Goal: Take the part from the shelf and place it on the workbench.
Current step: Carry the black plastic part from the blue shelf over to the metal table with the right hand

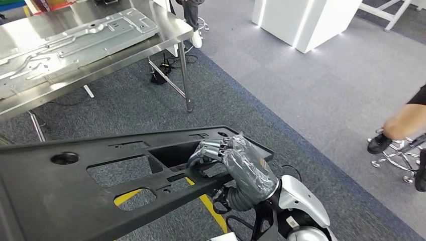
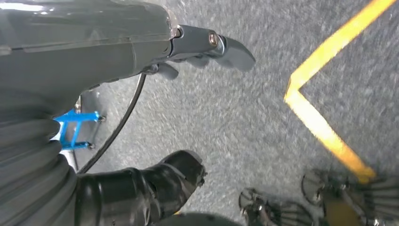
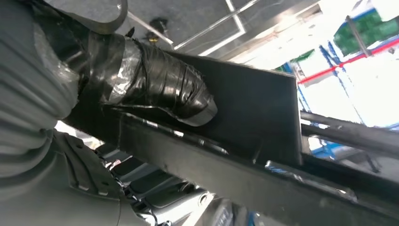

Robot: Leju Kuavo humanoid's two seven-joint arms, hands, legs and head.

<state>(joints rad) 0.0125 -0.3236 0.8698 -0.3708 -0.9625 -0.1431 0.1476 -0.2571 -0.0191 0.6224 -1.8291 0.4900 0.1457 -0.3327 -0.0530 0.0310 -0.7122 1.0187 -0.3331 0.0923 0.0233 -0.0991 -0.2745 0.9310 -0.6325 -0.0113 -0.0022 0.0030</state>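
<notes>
Grey carpet [image 1: 301, 100], white lit counter [image 1: 306, 22]

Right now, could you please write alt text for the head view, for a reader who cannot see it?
The robot's right hand grips a large black plastic part with cut-out holes, carried above grey carpet. Ahead on the left stands a steel workbench bearing a stamped metal panel; a person's leg shows at the right edge.

The part [image 1: 75, 186], a long flat black plastic panel with cutouts, hangs tilted above the carpet, well apart from the steel table [image 1: 166, 35].
</notes>
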